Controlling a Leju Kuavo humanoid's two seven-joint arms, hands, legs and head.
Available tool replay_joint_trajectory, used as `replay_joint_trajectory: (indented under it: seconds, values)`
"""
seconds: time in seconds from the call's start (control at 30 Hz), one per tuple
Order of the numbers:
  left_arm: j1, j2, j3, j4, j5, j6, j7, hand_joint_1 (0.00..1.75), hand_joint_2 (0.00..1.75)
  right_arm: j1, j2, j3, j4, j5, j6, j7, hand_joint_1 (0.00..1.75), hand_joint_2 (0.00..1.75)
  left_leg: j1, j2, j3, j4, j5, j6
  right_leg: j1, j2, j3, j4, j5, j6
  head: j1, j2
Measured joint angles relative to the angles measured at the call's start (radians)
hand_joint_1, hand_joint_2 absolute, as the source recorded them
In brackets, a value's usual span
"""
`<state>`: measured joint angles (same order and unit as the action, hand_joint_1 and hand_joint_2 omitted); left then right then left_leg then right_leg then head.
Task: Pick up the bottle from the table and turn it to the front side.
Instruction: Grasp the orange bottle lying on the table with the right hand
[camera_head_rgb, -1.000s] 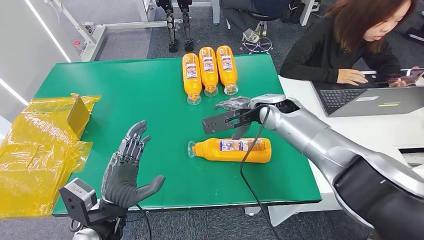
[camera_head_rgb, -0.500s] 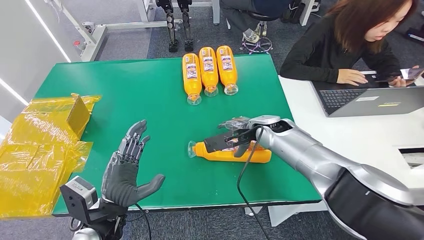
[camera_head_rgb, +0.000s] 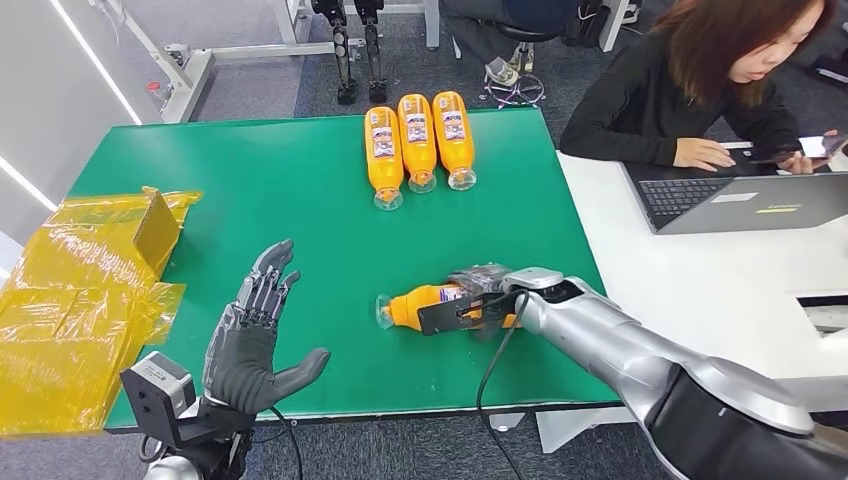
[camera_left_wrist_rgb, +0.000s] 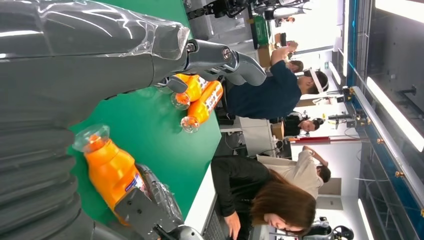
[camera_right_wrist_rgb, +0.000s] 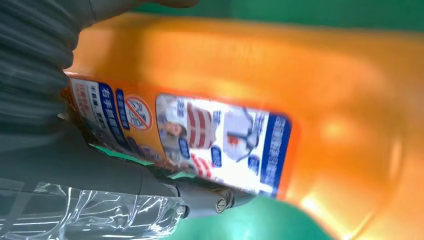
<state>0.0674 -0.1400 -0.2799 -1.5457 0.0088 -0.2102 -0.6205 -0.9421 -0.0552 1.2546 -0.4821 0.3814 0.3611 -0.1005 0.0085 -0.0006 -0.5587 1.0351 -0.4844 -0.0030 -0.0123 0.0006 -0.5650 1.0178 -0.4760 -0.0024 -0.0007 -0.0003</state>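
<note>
An orange bottle (camera_head_rgb: 415, 305) with a clear cap lies on its side near the middle front of the green table (camera_head_rgb: 250, 190), cap toward my left. My right hand (camera_head_rgb: 478, 287) sits over its labelled middle, fingers on the far side and thumb on the near side, gripping it. In the right wrist view the bottle (camera_right_wrist_rgb: 300, 75) and its printed label are very close, with my thumb (camera_right_wrist_rgb: 150, 185) against it. My left hand (camera_head_rgb: 250, 345) is open, fingers spread, at the table's front edge, well to the left of the bottle (camera_left_wrist_rgb: 112, 172).
Three more orange bottles (camera_head_rgb: 417, 140) lie side by side at the table's far edge. Crumpled yellow plastic wrap (camera_head_rgb: 80, 300) covers the left end. A person (camera_head_rgb: 700, 90) sits at a laptop (camera_head_rgb: 740, 200) on the white table to the right.
My right hand came down and toward me from above the bottle and closed around its middle. The left hand has stayed put.
</note>
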Motion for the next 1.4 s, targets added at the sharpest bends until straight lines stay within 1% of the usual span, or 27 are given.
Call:
replay_joint_trajectory:
  seconds: [0.07,0.2,0.63,0.73,0.8,0.9,1.17,1.3,1.4]
  values:
    - [0.0,0.0,0.0,0.0,0.0,0.0,0.001,0.0,1.75,0.01,-0.004,0.0,0.001,0.01,-0.032,0.008,1.75,1.75,0.0,0.0,0.0,0.0,0.0,0.0,0.0,0.0,0.0,0.0,0.0,0.0,0.0,0.0]
    - [0.001,-0.001,0.0,0.0,0.0,0.0,0.006,0.0,1.75,0.029,-0.011,-0.003,-0.001,0.038,-0.089,0.027,1.75,1.75,0.0,0.0,0.001,0.0,0.0,0.0,0.0,0.0,0.001,0.0,0.0,0.0,0.0,0.0]
    - [0.009,-0.001,0.0,-0.005,-0.004,0.001,0.006,0.0,1.75,0.046,-0.032,-0.029,-0.03,0.095,-0.124,0.031,1.75,1.75,0.0,0.0,0.001,0.001,0.001,0.001,0.0,0.0,0.002,0.0,0.002,0.001,0.0,0.0]
    - [0.019,-0.001,0.001,-0.013,-0.008,0.003,0.006,0.0,1.75,0.054,-0.037,-0.045,-0.048,0.126,-0.152,0.039,1.75,1.75,0.0,0.0,0.0,0.001,0.001,0.001,0.0,0.0,0.001,0.0,0.002,0.001,0.0,0.0]
    - [0.028,0.0,0.001,-0.018,-0.014,0.008,0.002,0.0,1.75,0.065,-0.046,-0.065,-0.075,0.151,-0.191,0.047,1.75,1.75,0.0,0.0,-0.001,0.001,0.001,0.001,0.0,0.0,0.001,0.0,0.002,0.001,0.0,0.0]
    - [0.044,0.001,0.002,-0.026,-0.02,0.017,-0.01,0.0,1.75,0.081,-0.065,-0.114,-0.138,0.194,-0.25,0.061,1.75,1.75,0.0,0.0,-0.002,0.002,0.001,0.001,0.0,0.0,0.0,0.0,0.002,0.001,0.0,0.0]
    - [0.079,0.002,0.003,-0.042,-0.03,0.042,-0.034,0.0,1.75,0.159,-0.137,-0.276,-0.411,0.32,-0.32,0.082,1.75,1.75,0.0,0.0,-0.004,0.001,0.001,0.001,0.0,0.0,-0.003,0.0,0.002,0.001,0.0,0.0]
    - [0.093,0.001,0.003,-0.05,-0.04,0.048,-0.04,0.0,1.75,0.241,-0.165,-0.355,-0.568,0.421,-0.389,0.088,1.75,1.75,0.0,-0.001,-0.005,0.001,0.001,0.001,0.0,-0.001,-0.004,0.0,0.002,0.001,0.0,0.0]
    - [0.096,0.0,0.004,-0.051,-0.044,0.049,-0.043,0.0,1.75,0.3,-0.174,-0.402,-0.657,0.461,-0.406,0.091,1.75,1.75,0.0,-0.001,-0.006,0.001,0.001,0.001,0.0,-0.001,-0.005,0.0,0.002,0.001,0.0,0.0]
